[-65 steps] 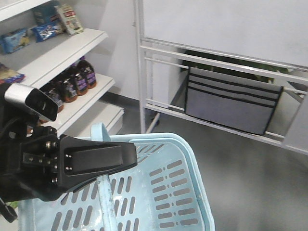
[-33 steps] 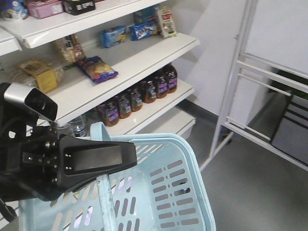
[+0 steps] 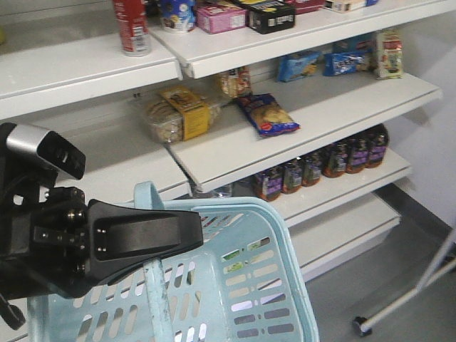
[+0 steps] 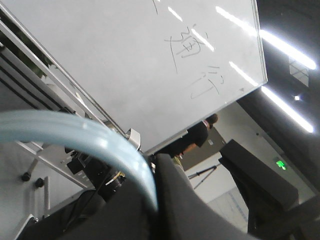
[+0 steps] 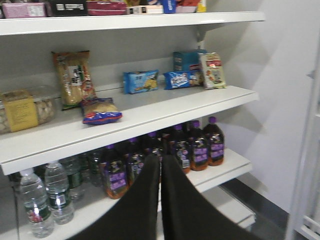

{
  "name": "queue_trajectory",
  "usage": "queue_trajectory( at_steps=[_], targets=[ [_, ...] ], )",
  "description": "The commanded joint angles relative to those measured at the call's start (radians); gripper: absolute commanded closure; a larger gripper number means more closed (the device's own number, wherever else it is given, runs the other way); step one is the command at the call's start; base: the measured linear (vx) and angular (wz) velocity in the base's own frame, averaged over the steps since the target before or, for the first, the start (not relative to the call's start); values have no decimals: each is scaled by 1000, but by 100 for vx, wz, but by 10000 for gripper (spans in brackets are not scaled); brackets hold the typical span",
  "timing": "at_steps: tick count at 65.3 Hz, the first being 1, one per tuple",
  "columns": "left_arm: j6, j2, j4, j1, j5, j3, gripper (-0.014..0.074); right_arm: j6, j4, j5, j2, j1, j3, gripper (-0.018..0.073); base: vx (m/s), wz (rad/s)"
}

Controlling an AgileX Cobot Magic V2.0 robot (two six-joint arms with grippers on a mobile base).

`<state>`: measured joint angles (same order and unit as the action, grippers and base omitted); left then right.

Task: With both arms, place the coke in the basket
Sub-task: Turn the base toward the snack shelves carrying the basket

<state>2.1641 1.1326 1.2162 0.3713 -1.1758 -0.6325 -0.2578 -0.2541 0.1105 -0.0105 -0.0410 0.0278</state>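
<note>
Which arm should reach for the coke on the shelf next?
Probably right. The left gripper is clamped on the basket handle; the right gripper is empty, jaws together, facing the shelves where the coke stands.

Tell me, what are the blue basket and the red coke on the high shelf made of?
The basket looks like light blue plastic: smooth, faintly glossy, with moulded slots. The coke seems metal, painted red with a bare silvery base; its top is cut off, so less sure.
</note>
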Motion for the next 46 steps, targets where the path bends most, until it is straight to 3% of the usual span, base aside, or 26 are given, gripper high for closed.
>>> queue_trajectory(
  at_steps=[1,46],
  targets=[
    [-1,-24,-88,5,-165,-32,602,5,-4,-69,-13,-7,8,564,16,62],
    [-1,-24,-88,5,-165,-32,602,5,-4,-69,-13,-7,8,564,13,50]
  ],
)
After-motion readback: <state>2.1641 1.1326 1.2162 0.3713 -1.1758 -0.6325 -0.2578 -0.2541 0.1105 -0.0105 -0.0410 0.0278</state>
